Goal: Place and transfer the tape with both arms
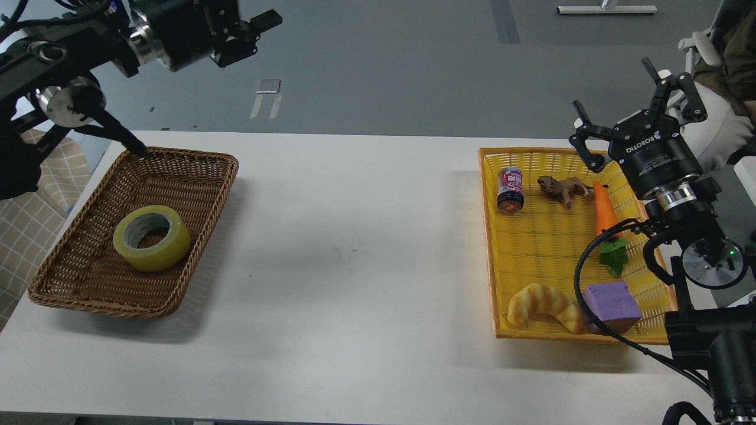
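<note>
Lying flat at 9 o'clock, the tape (152,238) needs a centred, vertical descent; both grippers spread, empty.

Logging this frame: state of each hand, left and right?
Left hand: empty, above the brown basket; fingers seen side-on, cannot tell open or shut. Tape lies in that basket.
Right hand: open, empty, over the yellow basket.

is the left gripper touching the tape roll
Apart. The head view shows the left gripper raised well above the brown basket, while the tape lies inside it.
</note>
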Tool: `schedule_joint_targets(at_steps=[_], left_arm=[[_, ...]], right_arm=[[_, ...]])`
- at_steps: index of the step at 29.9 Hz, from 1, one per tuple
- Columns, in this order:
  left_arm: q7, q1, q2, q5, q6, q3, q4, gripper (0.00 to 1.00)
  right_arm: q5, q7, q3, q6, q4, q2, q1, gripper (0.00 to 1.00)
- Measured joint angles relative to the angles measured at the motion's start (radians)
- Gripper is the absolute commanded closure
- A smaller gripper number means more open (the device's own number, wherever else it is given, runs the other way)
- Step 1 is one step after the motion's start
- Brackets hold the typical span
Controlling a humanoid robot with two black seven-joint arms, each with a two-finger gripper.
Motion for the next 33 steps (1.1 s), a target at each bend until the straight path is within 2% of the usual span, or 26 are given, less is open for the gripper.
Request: schedule_joint_targets(at_steps=[5,10,13,21,33], left_arm=[[0.000,0.073,-0.070,-0.045,-0.017,-0.154,0.003,0.02],[0.001,0.219,-0.150,-0.050,-0.039,-0.357,0.004,0.02],[0.003,0.304,-0.191,-0.049,-0.041,-0.425,0.004,0.02],[0.000,0.468,-0.295,-0.048,-0.041,-0.509,0.000,0.02],[0.000,0.524,-0.361,-0.034,-0.041,-0.503,0.004,0.02]], right_arm=[[0.000,-0.002,0.000,0.000,-0.011,-0.048,0.052,0.00],[0.000,-0.006,-0.002,0.000,-0.019,-0.065,0.080,0.00],[0.000,-0.007,-0.002,0.000,-0.039,-0.064,0.089,0.00],[0.000,-0.007,-0.009,0.000,-0.123,-0.033,0.124,0.00],[0.000,0.002,-0.047,0.000,-0.165,0.002,0.130,0.00]])
